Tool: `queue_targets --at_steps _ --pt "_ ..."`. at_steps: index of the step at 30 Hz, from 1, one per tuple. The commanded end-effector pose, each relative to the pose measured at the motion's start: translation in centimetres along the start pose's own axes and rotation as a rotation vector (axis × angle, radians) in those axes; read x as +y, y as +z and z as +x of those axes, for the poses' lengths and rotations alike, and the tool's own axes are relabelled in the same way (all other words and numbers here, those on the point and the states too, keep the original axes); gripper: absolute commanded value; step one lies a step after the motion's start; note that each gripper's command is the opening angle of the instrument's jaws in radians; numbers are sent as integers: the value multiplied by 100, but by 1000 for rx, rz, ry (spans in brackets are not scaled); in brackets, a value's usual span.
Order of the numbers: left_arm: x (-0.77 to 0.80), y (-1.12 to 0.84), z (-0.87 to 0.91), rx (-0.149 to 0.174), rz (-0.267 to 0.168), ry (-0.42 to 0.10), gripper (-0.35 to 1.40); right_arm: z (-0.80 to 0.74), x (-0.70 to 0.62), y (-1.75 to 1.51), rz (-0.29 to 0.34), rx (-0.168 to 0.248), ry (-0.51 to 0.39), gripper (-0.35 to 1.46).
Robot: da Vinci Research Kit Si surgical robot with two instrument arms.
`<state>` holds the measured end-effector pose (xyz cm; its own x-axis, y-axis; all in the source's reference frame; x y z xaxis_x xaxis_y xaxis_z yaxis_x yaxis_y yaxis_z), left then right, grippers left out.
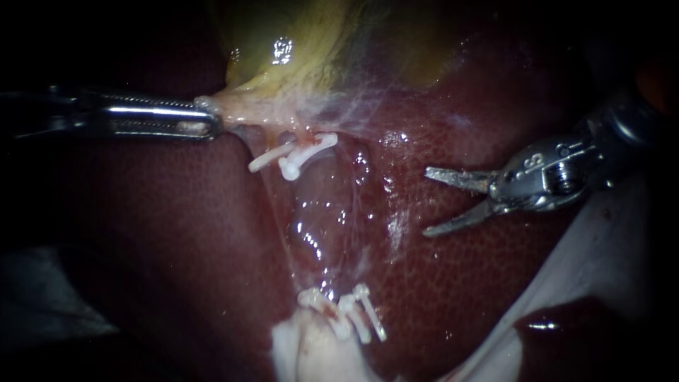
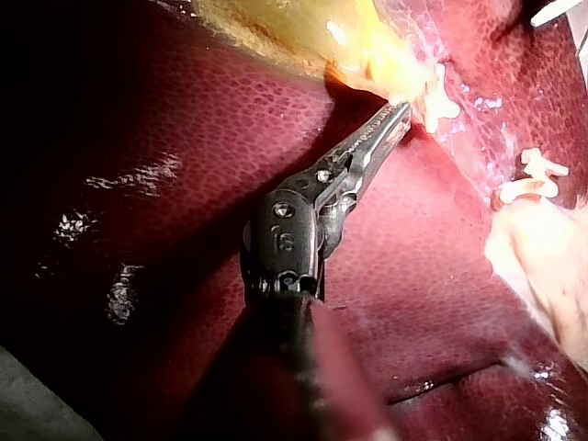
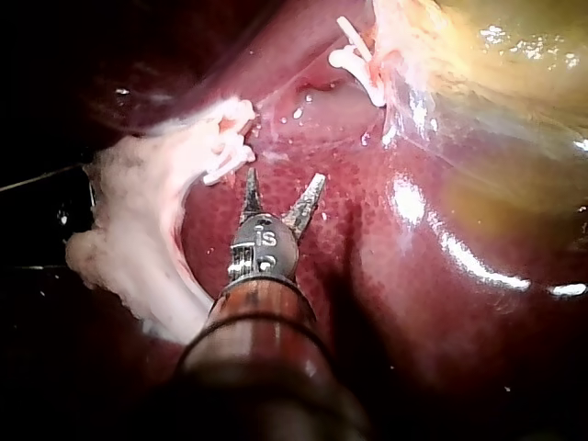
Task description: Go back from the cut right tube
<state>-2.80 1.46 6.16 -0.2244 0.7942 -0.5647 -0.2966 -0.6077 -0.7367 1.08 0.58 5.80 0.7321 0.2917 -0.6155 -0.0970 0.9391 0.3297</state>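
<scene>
Our left instrument (image 1: 209, 122) comes in from the left, its jaws pinching the pale neck of the gallbladder (image 1: 297, 42). Just right of that grip sit the far clips (image 1: 293, 157), and the near clips (image 1: 350, 315) lie well apart from them. The cut tube (image 1: 305, 148) shows only as short stumps at these clips. Our right instrument (image 1: 426, 201) hovers over the liver (image 1: 177, 233), right of the clips and clear of them, its jaws spread.

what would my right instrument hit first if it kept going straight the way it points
Probably the glistening tissue film between the upper clips and lower clips, though depth is unclear.
</scene>
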Motion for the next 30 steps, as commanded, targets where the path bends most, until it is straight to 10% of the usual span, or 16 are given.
queue_targets --at_steps 1,16,30 --pt "-1 2 -2 1 2 1 -35 -1 0 1 2 1 0 145" --pt "-33 55 -32 -12 20 16 -35 -1 -1 1 8 4 -6 145" --pt "-33 59 -33 -13 16 16 -35 -2 -1 1 14 6 -7 145"
